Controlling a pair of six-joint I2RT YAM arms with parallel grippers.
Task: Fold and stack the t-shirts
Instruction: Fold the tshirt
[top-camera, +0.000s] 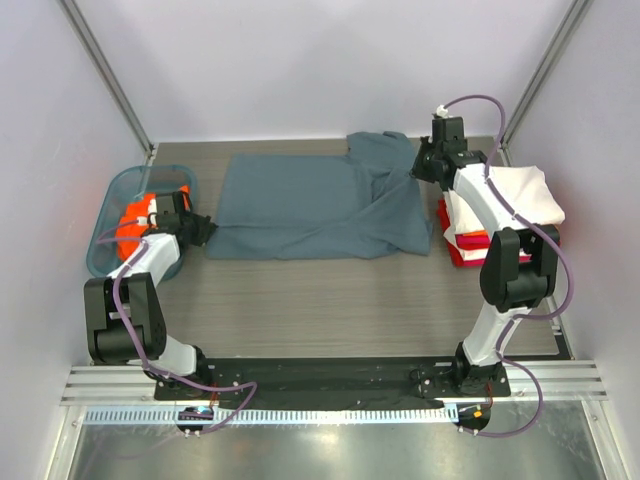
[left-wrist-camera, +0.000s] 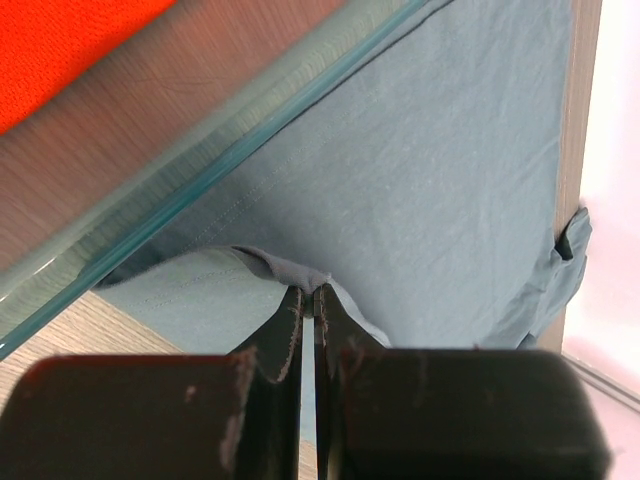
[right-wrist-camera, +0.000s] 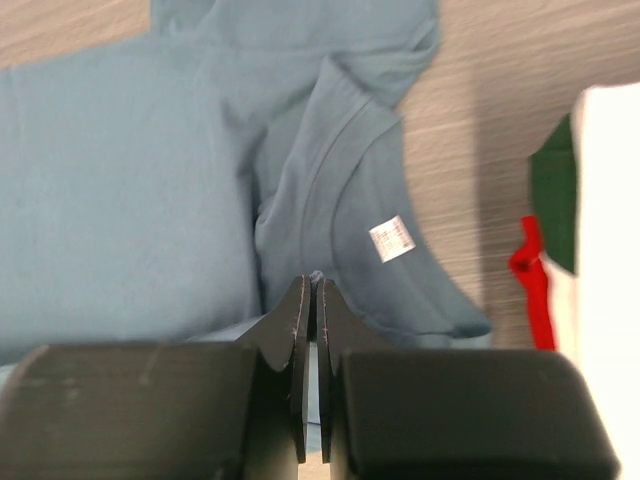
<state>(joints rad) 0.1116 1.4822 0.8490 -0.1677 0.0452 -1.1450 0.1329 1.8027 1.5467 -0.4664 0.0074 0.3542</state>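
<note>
The slate blue-grey t-shirt (top-camera: 320, 205) lies spread across the far half of the table, its right part rumpled. My left gripper (top-camera: 203, 230) is shut on the shirt's near left corner (left-wrist-camera: 290, 272), next to the basket. My right gripper (top-camera: 425, 165) is shut on a fold of the shirt (right-wrist-camera: 316, 276) at its far right, close to the neck and the white label (right-wrist-camera: 391, 239). A white shirt (top-camera: 515, 195) lies on orange and red ones (top-camera: 465, 250) at the right edge. An orange shirt (top-camera: 135, 222) sits in the basket.
The teal translucent basket (top-camera: 110, 195) stands at the left edge, its rim (left-wrist-camera: 180, 190) close beside my left gripper. The enclosure walls rise behind and at both sides. Something dark green (right-wrist-camera: 553, 190) shows under the white shirt.
</note>
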